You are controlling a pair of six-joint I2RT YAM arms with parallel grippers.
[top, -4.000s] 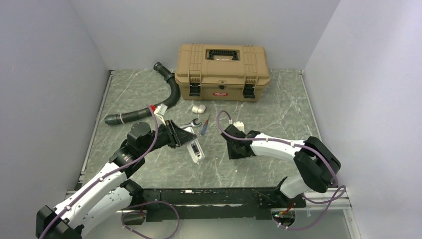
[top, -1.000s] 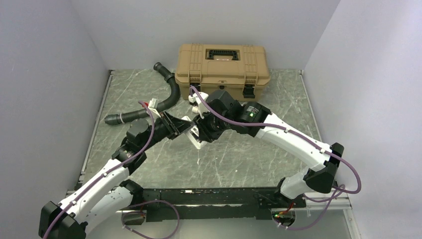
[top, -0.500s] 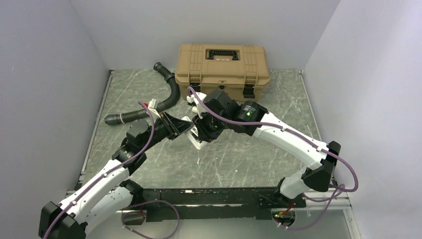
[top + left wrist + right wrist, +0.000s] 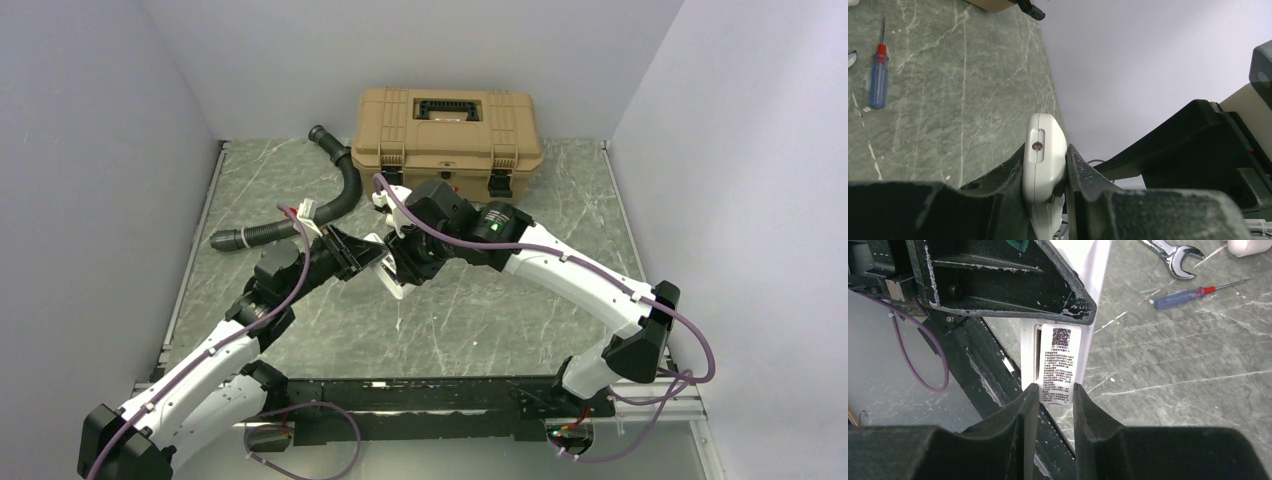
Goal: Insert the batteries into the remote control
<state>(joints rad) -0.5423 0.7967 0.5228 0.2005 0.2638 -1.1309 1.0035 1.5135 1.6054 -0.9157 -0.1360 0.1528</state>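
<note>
The remote control (image 4: 393,280) is a slim white handset held off the table, tilted, in my left gripper (image 4: 366,262). In the left wrist view the jaws of the left gripper (image 4: 1045,157) press both sides of the remote's white end (image 4: 1044,150). My right gripper (image 4: 402,266) meets it from the right. In the right wrist view the right gripper (image 4: 1053,390) is shut on the end of a white labelled back cover (image 4: 1060,357) lying against the remote's body (image 4: 1100,270). No batteries show.
A tan toolbox (image 4: 447,130) stands at the back and a black hose (image 4: 335,195) lies at the back left. A wrench (image 4: 1170,257), a blue-and-red screwdriver (image 4: 1188,296) and a stubby white cylinder piece (image 4: 1248,246) lie on the table beyond the grippers.
Four seconds ago the right gripper was low on the table to the right; it has come up to the remote. Over the last second it edged slightly left. The left arm holds still.
</note>
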